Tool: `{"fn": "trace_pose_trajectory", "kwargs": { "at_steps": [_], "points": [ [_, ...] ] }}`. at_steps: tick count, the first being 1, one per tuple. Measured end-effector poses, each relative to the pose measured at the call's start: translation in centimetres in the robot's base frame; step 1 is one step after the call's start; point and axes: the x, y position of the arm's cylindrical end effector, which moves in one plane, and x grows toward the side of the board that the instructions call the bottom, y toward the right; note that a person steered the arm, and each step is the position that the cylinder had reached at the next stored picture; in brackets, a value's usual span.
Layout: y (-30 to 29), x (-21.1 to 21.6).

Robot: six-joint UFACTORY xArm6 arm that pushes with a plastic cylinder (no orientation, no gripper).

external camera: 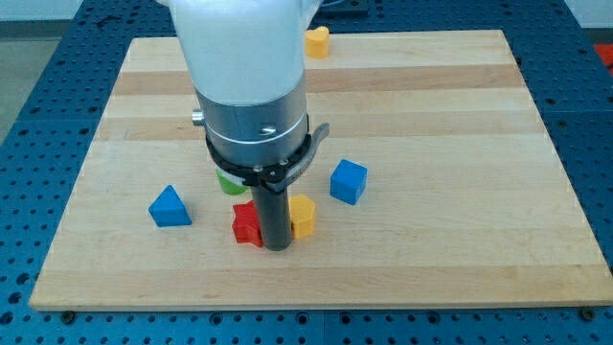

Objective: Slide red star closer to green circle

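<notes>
The red star [246, 224] lies on the wooden board [431, 115], left of centre near the view's bottom. The green circle [228, 182] sits just above it, mostly hidden under the arm's silver collar. My tip [277, 247] stands at the red star's right side, touching or nearly touching it. A yellow block [303, 216] sits right behind the rod on its right.
A blue cube [349, 181] lies right of the rod. A blue triangle [170, 207] lies to the left of the red star. Another yellow block [317, 41] sits near the board's top edge. The arm's white body hides part of the board's upper middle.
</notes>
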Motion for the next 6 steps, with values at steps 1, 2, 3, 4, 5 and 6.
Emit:
{"fn": "trace_pose_trajectory", "kwargs": {
  "at_steps": [1, 2, 3, 4, 5, 6],
  "points": [
    [0.0, 0.1],
    [-0.5, 0.9],
    [-1.0, 0.8],
    [-1.4, -0.4],
    [-1.7, -2.7],
    [-1.8, -3.4]
  ]
}}
